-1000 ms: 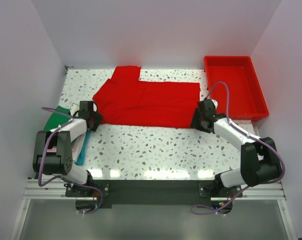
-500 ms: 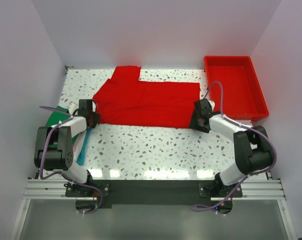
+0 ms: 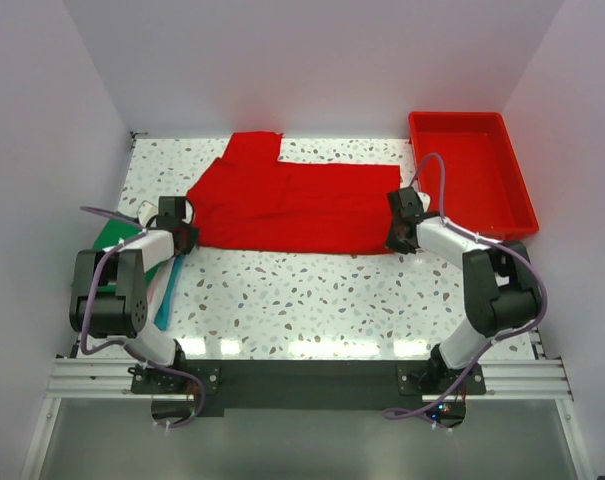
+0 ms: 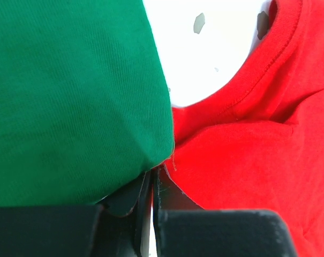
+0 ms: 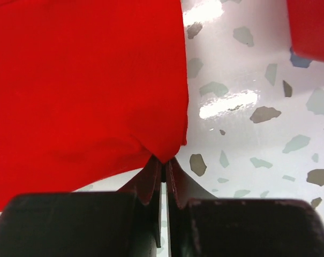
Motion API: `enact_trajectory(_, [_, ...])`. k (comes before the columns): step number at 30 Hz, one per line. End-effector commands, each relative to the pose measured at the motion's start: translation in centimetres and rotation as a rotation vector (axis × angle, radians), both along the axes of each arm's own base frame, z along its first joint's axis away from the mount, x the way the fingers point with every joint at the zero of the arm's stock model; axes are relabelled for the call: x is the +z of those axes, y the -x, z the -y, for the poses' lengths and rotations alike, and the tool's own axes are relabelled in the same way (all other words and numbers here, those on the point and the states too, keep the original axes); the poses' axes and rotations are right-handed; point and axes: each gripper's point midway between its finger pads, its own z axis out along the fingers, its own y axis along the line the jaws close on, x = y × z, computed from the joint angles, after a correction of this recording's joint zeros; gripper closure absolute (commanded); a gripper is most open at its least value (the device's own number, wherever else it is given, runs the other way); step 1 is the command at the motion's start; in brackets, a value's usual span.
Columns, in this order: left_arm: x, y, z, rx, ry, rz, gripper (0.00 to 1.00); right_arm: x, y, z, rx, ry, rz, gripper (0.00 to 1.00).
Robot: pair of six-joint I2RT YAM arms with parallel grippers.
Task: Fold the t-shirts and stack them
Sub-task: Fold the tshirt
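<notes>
Jaws pinching red t-shirt [image 3: 292, 205], long axis sideways; collar leftward

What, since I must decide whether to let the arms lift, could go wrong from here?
1. The left tool grips the red t-shirt right against the green t-shirt, whose edge reaches the fingertips; it may drag both.
2. The right tool pinches only the red t-shirt's very corner, so the cloth may slip out when lifted.
</notes>
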Motion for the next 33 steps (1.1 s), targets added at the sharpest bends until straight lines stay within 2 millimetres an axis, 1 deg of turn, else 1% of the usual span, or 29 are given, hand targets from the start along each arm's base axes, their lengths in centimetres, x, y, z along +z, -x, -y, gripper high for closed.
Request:
enact_trajectory(1, [3.8, -0.9, -0.7, -0.009, -0.052, 0.055, 1.00, 4.1, -1.2, 0.7, -0.011, -0.007, 0.073, 1.00])
enact_trajectory(2, [5.0, -0.8, -1.0, -0.004, -0.068, 0.076, 1.00, 4.5, -0.8, 1.1, -0.015, -0.002, 0.063, 1.00])
enact_trajectory(5, [6.7, 0.3, -1.4, 0.005, -0.090, 0.080, 1.00, 5.5, 0.4, 1.9, -0.018, -0.020, 0.057, 1.00])
enact_trajectory(7, [6.9, 1.5, -1.5, 0.009, -0.098, 0.057, 1.00, 6.0, 1.2, 2.2, -0.013, -0.032, 0.057, 1.00])
enact_trajectory(8, [7.7, 1.9, -1.6, 0.013, -0.103, 0.072, 1.00, 5.5, 2.2, 2.5, -0.017, -0.042, 0.032, 1.00])
enact_trajectory(9, [7.8, 2.3, -1.6, 0.015, -0.103, 0.070, 1.00, 6.3, 2.6, 2.7, -0.018, -0.050, 0.054, 1.00])
enact_trajectory(10, [7.3, 3.4, -1.6, 0.015, -0.104, 0.045, 1.00, 6.4, 3.1, 2.9, -0.015, -0.051, 0.050, 1.00])
enact_trajectory(11, [7.9, 3.9, -1.7, 0.022, -0.105, 0.063, 1.00, 6.0, 4.2, 3.4, -0.024, -0.055, 0.026, 1.00])
enact_trajectory(12, [7.9, 4.5, -1.7, 0.024, -0.104, 0.058, 1.00, 6.5, 4.8, 3.3, -0.016, -0.078, 0.038, 1.00])
enact_trajectory(13, [7.2, 5.8, -1.6, 0.022, -0.102, 0.028, 1.00, 6.6, 5.3, 3.3, -0.012, -0.087, 0.037, 1.00])
enact_trajectory(14, [7.9, 6.4, -1.6, 0.026, -0.100, 0.053, 1.00, 6.0, 6.6, 3.7, -0.022, -0.094, 0.008, 1.00])
enact_trajectory(15, [7.9, 7.1, -1.6, 0.028, -0.098, 0.048, 1.00, 6.6, 7.2, 3.3, -0.008, -0.124, 0.021, 1.00])
enact_trajectory(16, [7.0, 8.5, -1.5, 0.024, -0.095, 0.019, 1.00, 6.5, 7.8, 3.2, -0.014, -0.139, 0.017, 1.00])
enact_trajectory(17, [8.0, 9.2, -1.4, 0.028, -0.094, 0.057, 1.00, 5.9, 9.1, 3.5, -0.027, -0.143, -0.014, 1.00])
enact_trajectory(18, [8.0, 9.9, -1.4, 0.031, -0.093, 0.060, 1.00, 5.9, 9.7, 3.6, -0.034, -0.147, -0.019, 1.00])
enact_trajectory(19, [7.2, 11.2, -1.4, 0.030, -0.092, 0.034, 1.00, 6.3, 10.2, 3.4, -0.034, -0.170, -0.009, 0.99])
enact_trajectory(20, [8.1, 11.8, -1.3, 0.029, -0.089, 0.078, 1.00, 6.0, 11.1, 3.2, -0.037, -0.183, -0.026, 0.97])
enact_trajectory(21, [7.5, 13.1, -1.3, 0.030, -0.091, 0.049, 1.00, 6.2, 11.5, 2.9, -0.040, -0.204, -0.025, 0.93])
enact_trajectory(22, [7.5, 13.5, -1.3, 0.030, -0.088, 0.056, 1.00, 6.8, 11.8, 2.4, -0.046, -0.241, -0.006, 0.87])
enact_trajectory(23, [8.2, 13.8, -0.8, 0.006, -0.078, 0.094, 0.92, 7.0, 12.3, 2.0, -0.041, -0.263, -0.010, 0.71])
enact_trajectory(24, [8.3, 14.2, -0.7, -0.004, -0.078, 0.103, 0.66, 7.4, 12.4, 1.9, -0.037, -0.272, 0.000, 0.62])
enact_trajectory(25, [8.5, 14.6, -0.7, -0.017, -0.087, 0.099, 0.55, 7.8, 12.4, 2.2, -0.039, -0.256, 0.014, 0.51])
enact_trajectory(26, [9.4, 14.8, -0.8, -0.023, -0.095, 0.129, 0.45, 8.9, 12.3, 2.3, -0.033, -0.250, 0.042, 0.34])
enact_trajectory(27, [10.2, 14.8, -0.9, -0.028, -0.108, 0.146, 0.32, 9.6, 12.1, 2.7, -0.034, -0.232, 0.064, 0.27])
enact_trajectory(28, [12.2, 14.4, -1.1, -0.044, -0.132, 0.189, 0.29, 10.8, 11.5, 2.9, -0.026, -0.217, 0.102, 0.23])
enact_trajectory(30, [14.9, 13.4, -1.0, -0.066, -0.149, 0.269, 0.26, 12.4, 10.4, 2.6, 0.006, -0.229, 0.165, 0.19])
enact_trajectory(31, [18.2, 11.7, -0.7, -0.087, -0.158, 0.380, 0.26, 13.1, 9.6, 2.3, 0.030, -0.233, 0.193, 0.19])
enact_trajectory(32, [18.7, 10.1, 0.1, -0.147, -0.152, 0.389, 0.26, 14.6, 8.1, 1.5, 0.061, -0.266, 0.258, 0.19])
enact_trajectory(33, [19.3, 8.9, 0.3, -0.164, -0.148, 0.402, 0.28, 14.4, 7.0, 1.3, 0.064, -0.262, 0.251, 0.19])
